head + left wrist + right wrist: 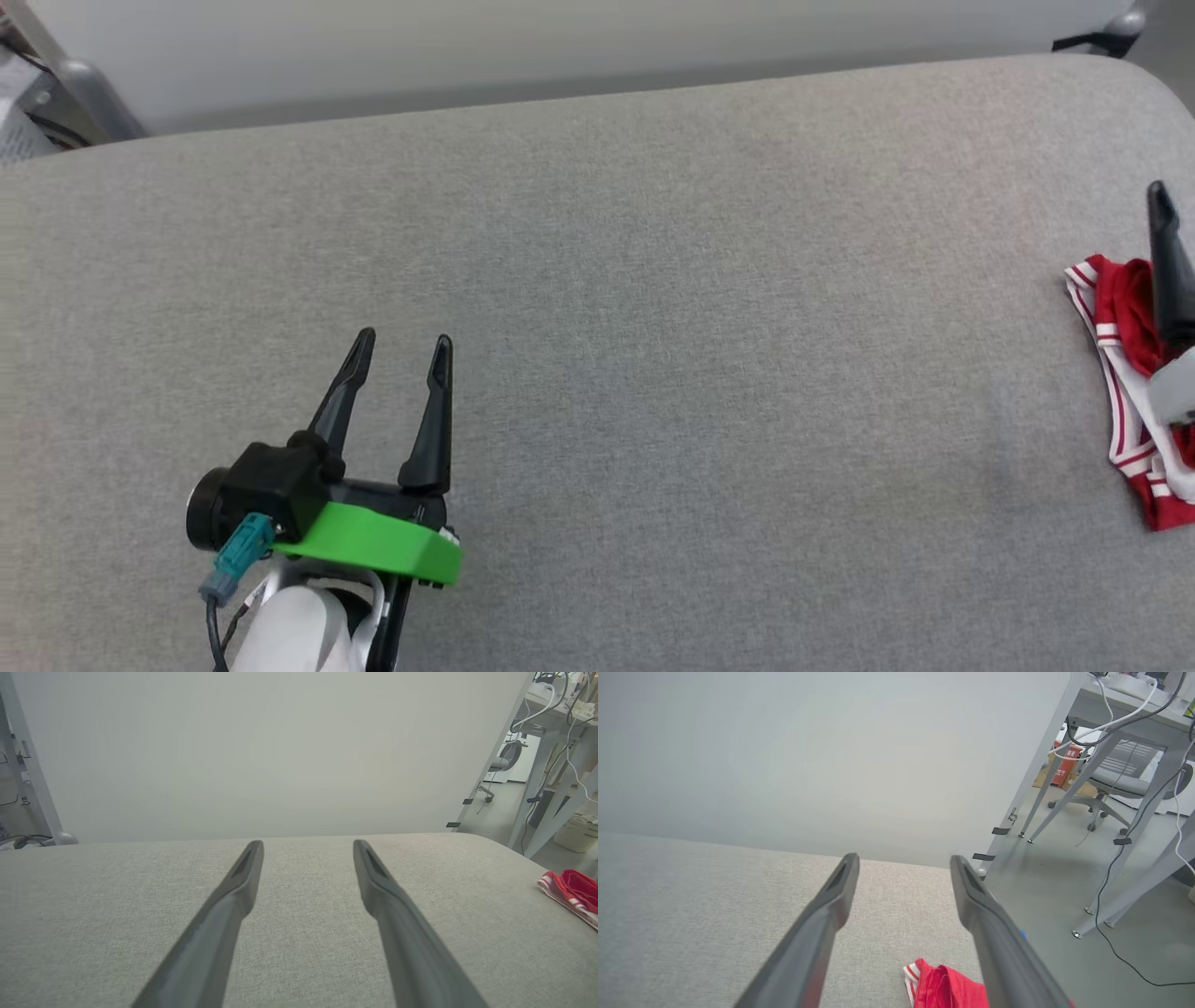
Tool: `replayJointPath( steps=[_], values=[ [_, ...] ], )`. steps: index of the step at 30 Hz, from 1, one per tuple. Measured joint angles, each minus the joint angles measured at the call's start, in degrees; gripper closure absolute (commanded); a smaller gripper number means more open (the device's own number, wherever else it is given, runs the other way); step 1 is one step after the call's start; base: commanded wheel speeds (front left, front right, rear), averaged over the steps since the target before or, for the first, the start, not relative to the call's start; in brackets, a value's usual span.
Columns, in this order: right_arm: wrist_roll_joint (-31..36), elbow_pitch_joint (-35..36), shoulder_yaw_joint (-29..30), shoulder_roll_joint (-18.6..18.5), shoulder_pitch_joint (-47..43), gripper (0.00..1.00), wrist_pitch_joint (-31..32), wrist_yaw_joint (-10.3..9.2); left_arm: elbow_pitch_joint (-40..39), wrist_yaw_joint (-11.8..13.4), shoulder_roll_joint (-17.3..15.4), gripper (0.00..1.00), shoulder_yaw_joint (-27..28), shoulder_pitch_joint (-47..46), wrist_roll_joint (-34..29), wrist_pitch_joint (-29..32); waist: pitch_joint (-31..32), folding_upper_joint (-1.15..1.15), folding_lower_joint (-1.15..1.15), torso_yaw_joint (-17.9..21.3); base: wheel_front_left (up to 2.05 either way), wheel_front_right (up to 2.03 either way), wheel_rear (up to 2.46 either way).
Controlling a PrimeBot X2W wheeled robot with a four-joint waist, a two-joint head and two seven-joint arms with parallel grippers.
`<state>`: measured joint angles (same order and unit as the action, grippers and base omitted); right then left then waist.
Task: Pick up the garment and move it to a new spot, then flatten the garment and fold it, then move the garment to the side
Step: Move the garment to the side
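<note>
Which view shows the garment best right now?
Head view: the garment shows most there, bunched, striped trim visible, though cut by the frame edge. Left wrist view catches it small at far right; right wrist view, a red corner at the bottom.

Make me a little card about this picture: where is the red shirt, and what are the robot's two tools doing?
garment: red and white, bunched up, lying near the right edge of the grey padded surface
left tool: open, holding nothing, over bare grey cloth far from the garment
right tool: open, over the garment, not gripping it
</note>
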<state>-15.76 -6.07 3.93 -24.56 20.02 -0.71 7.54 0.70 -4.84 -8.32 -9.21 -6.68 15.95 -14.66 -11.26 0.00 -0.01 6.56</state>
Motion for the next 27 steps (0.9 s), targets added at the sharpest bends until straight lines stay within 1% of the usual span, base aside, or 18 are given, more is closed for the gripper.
replayJointPath(
  steps=[3,5,8,14,22,27],
  values=[
    [0.0,4.1,0.5,3.5,-4.1,0.0,-1.0,0.0,0.7,0.0,0.5,0.0,0.8,1.1,0.0,0.0,1.8,0.0,0.0,-1.4,0.0,0.0,0.0],
    [0.0,5.4,0.6,6.0,-7.0,0.0,-1.5,0.0,1.2,0.0,0.9,0.0,1.4,1.8,-0.1,0.0,2.8,0.0,0.0,-2.4,0.0,0.0,0.0],
    [0.0,6.4,0.4,9.4,-10.2,0.0,-2.6,0.0,2.2,0.0,1.3,0.0,2.3,2.7,-0.5,0.0,4.2,0.0,0.0,-3.7,0.0,0.0,0.0],
    [-0.1,6.2,-0.3,14.1,-13.5,0.0,-5.2,0.0,2.9,-0.5,2.6,0.0,3.3,4.0,-1.4,0.0,5.7,0.0,0.0,-5.8,0.0,0.0,0.0],
    [0.9,3.3,-2.0,16.8,-14.9,0.0,-7.7,0.0,4.3,-0.5,3.3,0.0,5.5,4.3,-4.3,0.0,6.5,0.0,0.0,-6.9,0.0,0.0,0.0],
    [0.9,2.3,-2.4,16.9,-15.0,0.0,-8.2,0.0,3.8,-0.9,4.0,0.0,6.6,4.4,-4.5,0.0,6.6,0.0,0.0,-6.8,0.0,0.0,0.0]
  ],
)
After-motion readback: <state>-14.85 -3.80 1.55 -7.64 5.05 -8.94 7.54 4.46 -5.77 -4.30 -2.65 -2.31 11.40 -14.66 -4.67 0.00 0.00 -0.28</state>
